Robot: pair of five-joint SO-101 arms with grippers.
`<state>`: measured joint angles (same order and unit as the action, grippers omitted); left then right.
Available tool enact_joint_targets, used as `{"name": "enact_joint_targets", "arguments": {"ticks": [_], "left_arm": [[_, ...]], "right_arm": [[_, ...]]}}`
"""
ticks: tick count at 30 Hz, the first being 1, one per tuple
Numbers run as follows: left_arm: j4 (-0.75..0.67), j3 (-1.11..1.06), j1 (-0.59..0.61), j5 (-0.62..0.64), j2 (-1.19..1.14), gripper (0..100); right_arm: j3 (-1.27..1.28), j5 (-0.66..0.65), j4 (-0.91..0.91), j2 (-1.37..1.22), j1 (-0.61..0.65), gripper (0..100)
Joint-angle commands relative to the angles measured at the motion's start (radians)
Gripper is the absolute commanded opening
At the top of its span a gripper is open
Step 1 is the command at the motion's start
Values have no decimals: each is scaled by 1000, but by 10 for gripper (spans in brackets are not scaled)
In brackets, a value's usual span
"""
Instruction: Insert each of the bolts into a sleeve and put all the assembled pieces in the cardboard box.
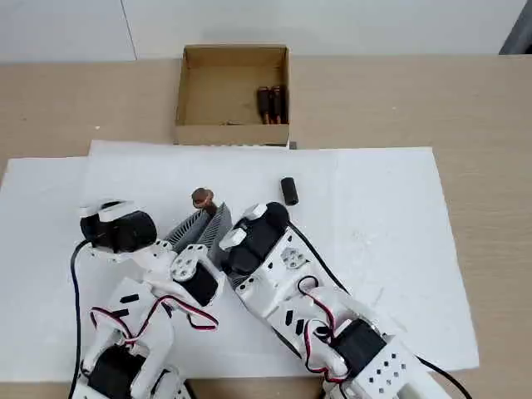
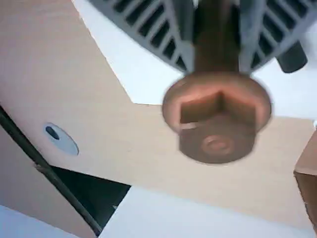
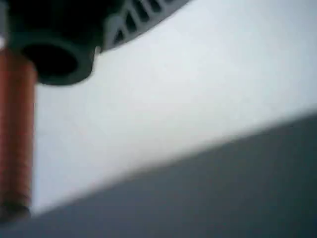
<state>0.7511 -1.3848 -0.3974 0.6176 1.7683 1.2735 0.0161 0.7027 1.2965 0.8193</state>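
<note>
High view: two white robot arms meet over a white paper sheet (image 1: 374, 249) near the near edge of the tan wooden worktop (image 1: 482, 125), left of centre. The left hand (image 1: 202, 218) is clamped on a copper-coloured metal bolt with a flanged hexagonal head (image 1: 204, 198). A loose short black cylindrical sleeve (image 1: 288, 190) lies on the sheet toward the worktop's middle. An open brown cardboard box (image 1: 189, 91) at the far edge holds dark assembled pieces (image 1: 272, 104) against one wall.

The bolt looks stiff, smooth at the flange and heavy for its size. A grip on the shank just under the head, as here, seems best, since it leaves the threaded end free. The sleeves look light and rigid, and being round they are apt to roll. They are best held across the middle with the bore unobstructed.

Left wrist view brings the bolt's head and flange up close, with ribbed grey fingers (image 2: 148, 25) pressed to the shank. Right wrist view adds the working end. The right hand (image 3: 74, 34) is closed on a second black sleeve (image 3: 52, 62), and the bolt's thread sits just beside the sleeve's open bore, not in it. The high view supplies the layout of box, sheet and spare sleeve.
</note>
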Motion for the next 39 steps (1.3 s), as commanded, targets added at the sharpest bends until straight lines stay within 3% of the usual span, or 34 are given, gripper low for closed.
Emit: {"name": "enact_joint_targets", "arguments": {"ticks": [1,9,39], "left_arm": [[-35,2,5,-15,14,7],[-35,2,5,-15,14,7],[-34,4,5,-66,14,7]], "right_arm": [[-9,-11,-27,12,8,4],[-15,-72,-58,13,8,4],[-26,-109,-82,12,-45,4]]}}
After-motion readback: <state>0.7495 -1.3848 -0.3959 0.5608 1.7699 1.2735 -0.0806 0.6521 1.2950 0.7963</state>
